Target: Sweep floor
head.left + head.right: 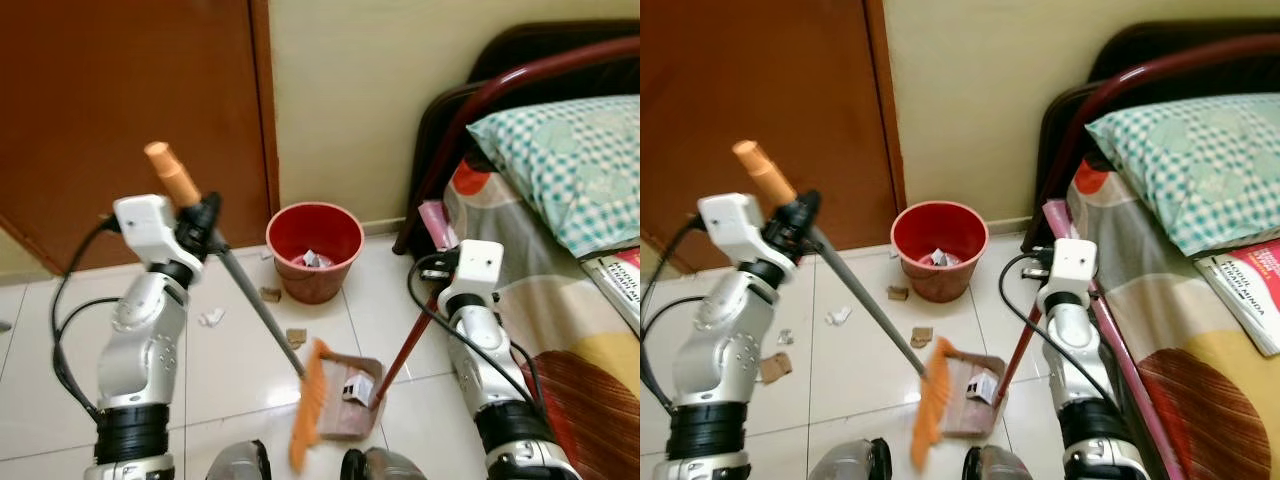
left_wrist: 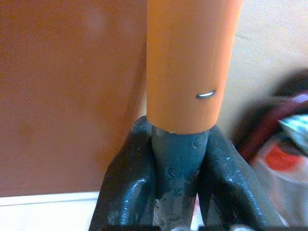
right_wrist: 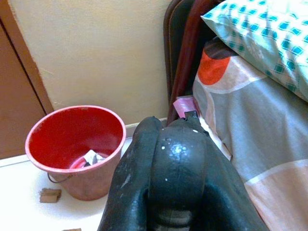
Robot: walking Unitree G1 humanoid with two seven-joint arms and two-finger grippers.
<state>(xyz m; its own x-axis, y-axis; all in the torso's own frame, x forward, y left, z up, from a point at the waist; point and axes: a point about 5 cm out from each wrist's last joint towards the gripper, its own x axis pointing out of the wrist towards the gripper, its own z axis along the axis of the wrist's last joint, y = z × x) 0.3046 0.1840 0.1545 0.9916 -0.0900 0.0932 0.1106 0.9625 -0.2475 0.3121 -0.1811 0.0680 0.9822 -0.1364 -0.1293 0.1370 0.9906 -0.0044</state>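
Clamped on the broom (image 1: 262, 318), the left gripper (image 2: 178, 159) sweeps scraps (image 1: 294, 337) into the dustpan (image 1: 350, 400), whose handle the right gripper (image 3: 173, 159) grips; next, more strokes probably.

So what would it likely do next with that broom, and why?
Probably draw the broom in the left gripper back toward the scraps near the red bucket and sweep them to the dustpan in the right gripper, since several pieces lie loose on the tiles.

Broom (image 1: 306, 405) left of dustpan (image 1: 348, 398), bucket (image 1: 314, 250) behind.
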